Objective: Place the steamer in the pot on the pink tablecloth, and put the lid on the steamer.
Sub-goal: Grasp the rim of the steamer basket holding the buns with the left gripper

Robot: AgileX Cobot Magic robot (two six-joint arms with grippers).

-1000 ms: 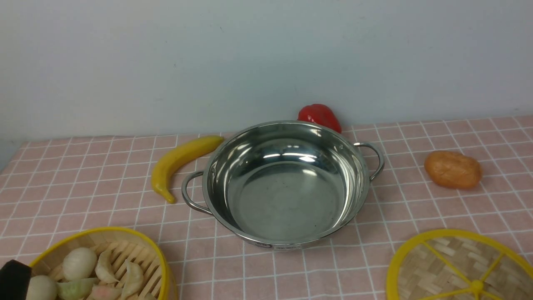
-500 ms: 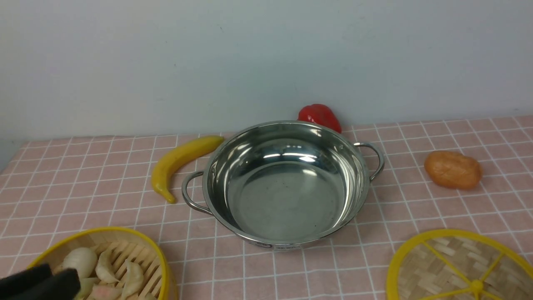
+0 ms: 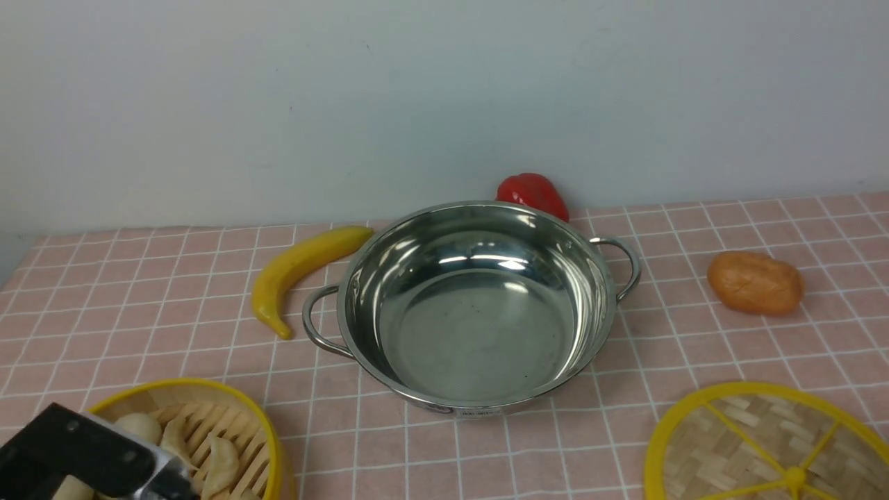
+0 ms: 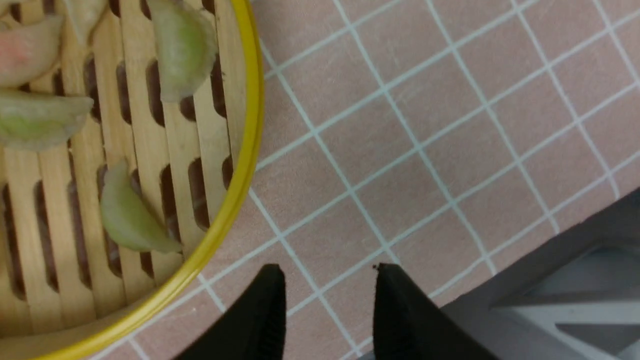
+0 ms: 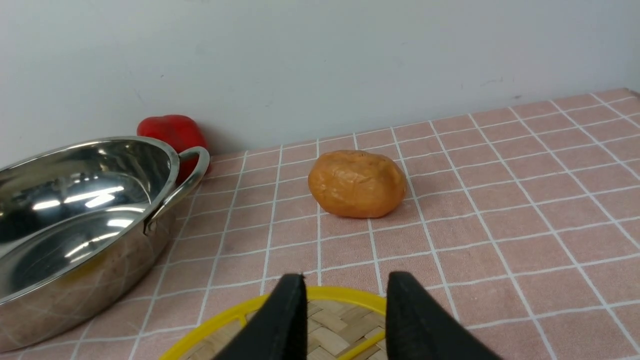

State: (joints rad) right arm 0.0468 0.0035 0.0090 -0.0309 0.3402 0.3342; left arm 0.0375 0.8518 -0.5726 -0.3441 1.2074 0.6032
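You had the pot [image 3: 479, 326] at the middle of the cloth [image 3: 139, 312], with the banana [image 3: 298, 267] just to its left and the pepper [image 3: 533, 193] behind it, by the wall [image 3: 278, 104]. The potato [image 3: 755, 282] lay well to the pot's right. The steamer [image 3: 182, 382] sat at the near left with dumplings [image 3: 221, 464] in it, and the lid [image 3: 750, 444] lay at the near right, both apart from the pot. Your left gripper [image 4: 327, 272] hung over the cloth just outside the steamer's rim, your right gripper [image 5: 345, 280] short of the lid's far edge.

Kitchen-like setup: pot [image 3: 479, 326], pink tablecloth [image 3: 139, 316]
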